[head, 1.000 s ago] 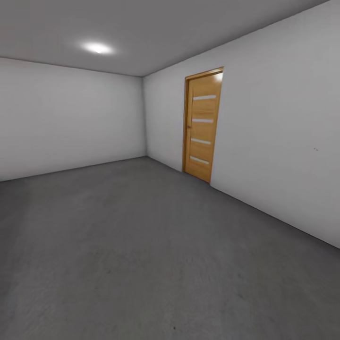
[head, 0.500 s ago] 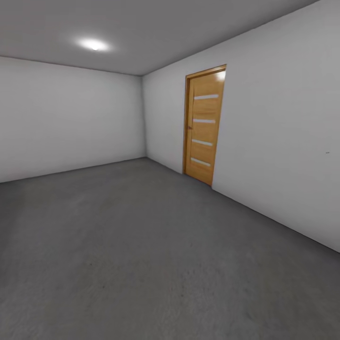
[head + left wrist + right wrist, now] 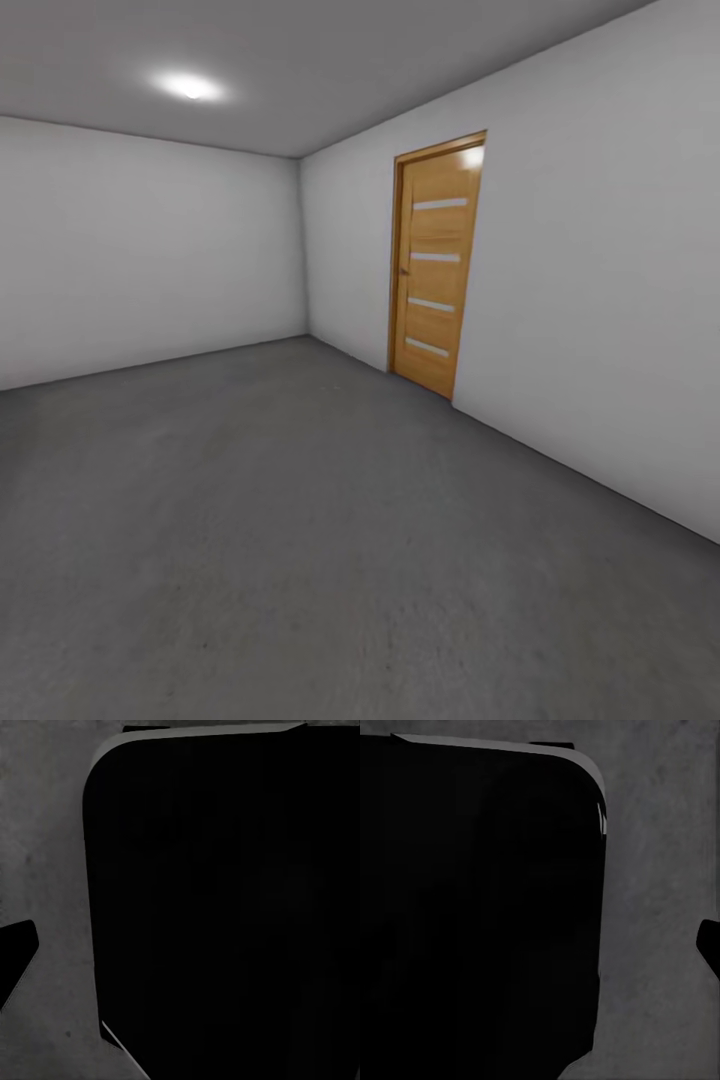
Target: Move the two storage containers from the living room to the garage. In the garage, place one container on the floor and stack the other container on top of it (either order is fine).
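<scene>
I am in the garage, a bare room with plain grey-white walls (image 3: pixel 150 250) and a dark grey concrete floor (image 3: pixel 300 520). The two storage containers are out of view, as is the living room. In the left wrist view a black finger-like tip (image 3: pixel 15 960) juts in over the floor beside a large black rounded body (image 3: pixel 225 907). The right wrist view has a similar black tip (image 3: pixel 710 945) next to a black rounded body (image 3: pixel 472 907). Each opposite finger is lost against the black, so I cannot tell how the jaws stand.
A wooden door (image 3: pixel 436 265) with several pale horizontal strips stands shut in the right wall. A ceiling light (image 3: pixel 188 86) glows at the upper left. The far corner (image 3: pixel 303 250) lies ahead, and open concrete stretches in front of me.
The whole head view has crept forward and shifted: the door looks slightly larger and further right. Nothing in the room itself has moved.
</scene>
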